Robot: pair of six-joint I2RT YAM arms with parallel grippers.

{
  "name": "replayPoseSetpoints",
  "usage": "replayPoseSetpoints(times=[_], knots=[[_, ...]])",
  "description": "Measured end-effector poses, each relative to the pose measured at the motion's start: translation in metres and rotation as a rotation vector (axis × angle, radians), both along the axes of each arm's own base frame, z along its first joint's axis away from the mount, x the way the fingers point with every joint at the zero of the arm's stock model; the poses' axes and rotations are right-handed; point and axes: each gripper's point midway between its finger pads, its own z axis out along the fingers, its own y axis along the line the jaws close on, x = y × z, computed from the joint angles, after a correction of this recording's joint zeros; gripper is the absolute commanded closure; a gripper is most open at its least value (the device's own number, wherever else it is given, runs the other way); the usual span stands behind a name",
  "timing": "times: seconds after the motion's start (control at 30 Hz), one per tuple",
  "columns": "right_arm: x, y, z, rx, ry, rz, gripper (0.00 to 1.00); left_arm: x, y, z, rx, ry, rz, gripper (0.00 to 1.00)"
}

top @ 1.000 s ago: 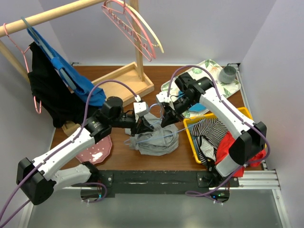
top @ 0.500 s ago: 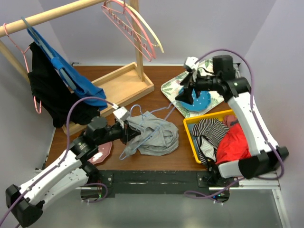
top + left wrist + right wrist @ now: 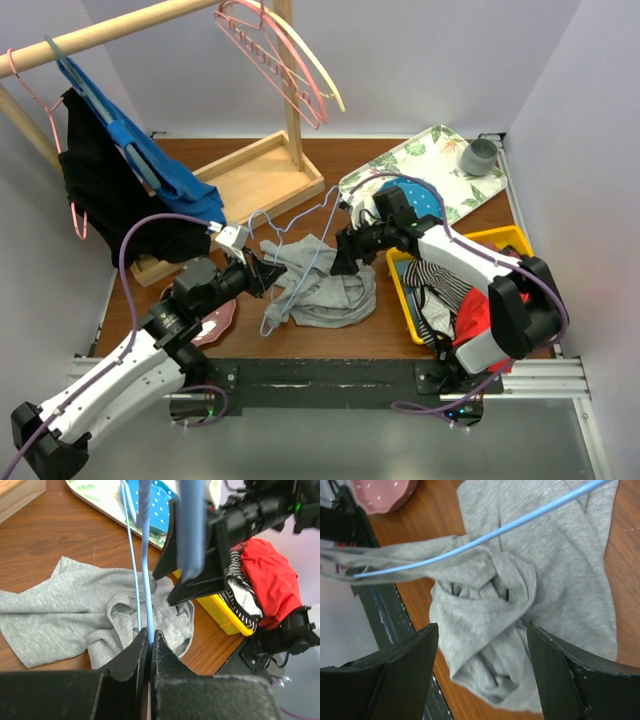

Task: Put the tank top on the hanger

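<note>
Half done at best, you'd judge: your left gripper (image 3: 150,645) pinches the pale-blue hanger (image 3: 146,570), your right gripper (image 3: 481,630) gapes over the grey tank top (image 3: 325,290), bunched on the table (image 3: 340,160), one shoulder seemingly hung.

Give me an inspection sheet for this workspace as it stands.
Surface: wooden table, crowded.
Job's things: tank top crumpled mid-table; hanger held over it.
Clutter: pink plate, yellow bin holding garments, tray with cup.
Grippers: left gripper shut on hanger; right gripper open above tank top.
Cables: purple cables in loose loops.
Surroundings: rack with hung clothes back left; plain walls.
</note>
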Motion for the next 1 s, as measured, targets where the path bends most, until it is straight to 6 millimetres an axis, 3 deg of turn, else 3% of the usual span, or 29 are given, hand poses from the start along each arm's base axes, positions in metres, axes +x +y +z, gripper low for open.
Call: replayPoseSetpoints(times=[0.1, 0.37, 0.57, 0.9, 1.0], knots=[[0.007, 0.010, -0.011, -0.013, 0.014, -0.059, 0.28, 0.002, 0.004, 0.004, -0.018, -0.006, 0.030, 1.00], [0.025, 0.014, -0.020, -0.009, 0.012, -0.166, 0.33, 0.007, 0.010, 0.007, -0.029, -0.006, 0.080, 1.00], [0.019, 0.014, -0.035, -0.032, 0.043, -0.176, 0.36, 0.011, 0.019, 0.003, -0.011, -0.001, 0.136, 1.00], [0.014, 0.016, -0.049, -0.061, 0.065, -0.180, 0.51, 0.011, 0.025, 0.001, -0.001, 0.000, 0.163, 1.00], [0.011, 0.018, -0.056, -0.076, 0.078, -0.171, 0.64, 0.011, 0.026, 0.001, 0.003, -0.003, 0.163, 1.00]])
